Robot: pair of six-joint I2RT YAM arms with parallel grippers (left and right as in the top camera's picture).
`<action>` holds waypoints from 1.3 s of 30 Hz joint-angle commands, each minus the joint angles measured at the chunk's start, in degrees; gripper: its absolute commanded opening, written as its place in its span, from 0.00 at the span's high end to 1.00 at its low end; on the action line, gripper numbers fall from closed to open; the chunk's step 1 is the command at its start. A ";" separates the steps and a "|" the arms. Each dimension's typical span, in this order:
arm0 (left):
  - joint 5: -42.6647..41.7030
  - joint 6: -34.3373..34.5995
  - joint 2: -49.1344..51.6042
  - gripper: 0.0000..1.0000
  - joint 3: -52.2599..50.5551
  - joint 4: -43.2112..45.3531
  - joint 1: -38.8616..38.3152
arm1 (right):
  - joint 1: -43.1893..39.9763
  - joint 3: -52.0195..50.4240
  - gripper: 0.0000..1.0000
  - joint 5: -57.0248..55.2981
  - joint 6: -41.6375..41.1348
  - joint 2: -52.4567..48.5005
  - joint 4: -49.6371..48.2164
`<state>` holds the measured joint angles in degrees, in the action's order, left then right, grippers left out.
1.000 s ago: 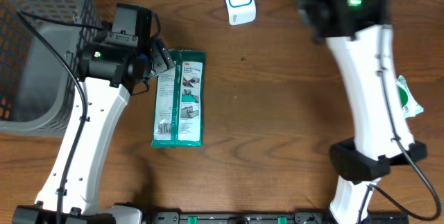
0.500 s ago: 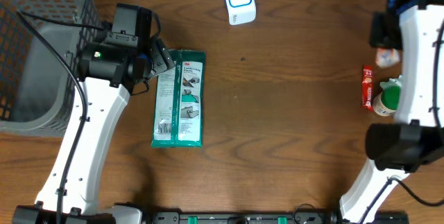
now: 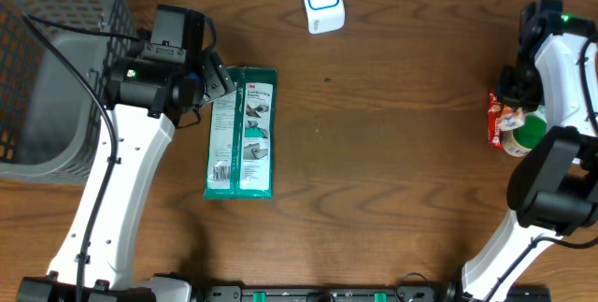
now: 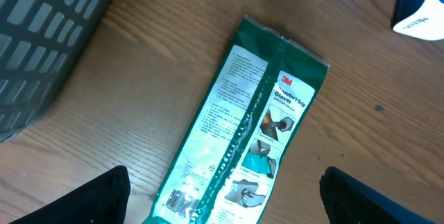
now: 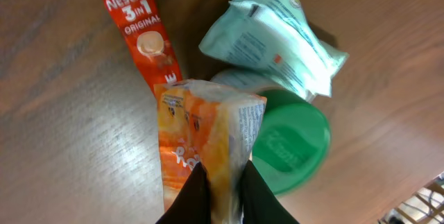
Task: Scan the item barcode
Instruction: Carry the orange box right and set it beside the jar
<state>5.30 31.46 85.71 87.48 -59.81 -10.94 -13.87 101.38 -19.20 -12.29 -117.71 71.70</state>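
**Ana:** The right gripper (image 5: 222, 186) pinches the low end of the orange packet (image 5: 208, 123), in the middle of the right wrist picture.
**Ben:** Is it heavy?
**Ana:** I think it's light and soft. It looks crinkly and maybe slippery, so hold the flat end gently.
**Ben:** How does it look?
**Ana:** Orange, with white sides and tiny print. The left gripper (image 4: 225, 200) hangs wide open, holding nothing.

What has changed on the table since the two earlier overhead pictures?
The right arm swung from beside the white scanner to the table's right edge. The right hand now hangs above the Nescafé sachet and the green lid, with an orange packet pinched between its fingers. The left hand, open over the 3M glove pack, the scanner and the plastic basket stayed as they were.
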 commanded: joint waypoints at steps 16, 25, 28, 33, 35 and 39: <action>0.74 -0.33 -0.22 0.12 0.44 -0.17 0.15 | -0.35 -1.33 0.25 4.44 0.81 0.59 -0.39; 0.74 -0.33 -0.22 0.12 0.44 -0.17 0.15 | 1.70 3.13 0.59 38.88 7.21 1.11 0.96; 0.76 -0.35 -0.22 0.12 0.44 -0.17 0.15 | 3.72 0.15 0.89 38.01 6.91 1.11 -1.62; 0.74 -0.35 -0.22 0.12 0.44 -0.17 0.15 | 7.58 -8.74 0.92 36.70 6.10 1.11 -11.06; 0.76 -0.33 -0.22 0.12 0.44 -0.17 0.15 | 8.72 -12.52 0.94 33.73 5.16 1.11 -16.11; 0.76 -0.33 -0.22 0.12 0.44 -0.17 0.15 | 9.25 -17.53 0.96 26.01 0.52 1.11 -22.71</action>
<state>5.30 31.46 85.71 87.48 -59.83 -10.94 -4.60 86.26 13.17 -7.88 -117.45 50.81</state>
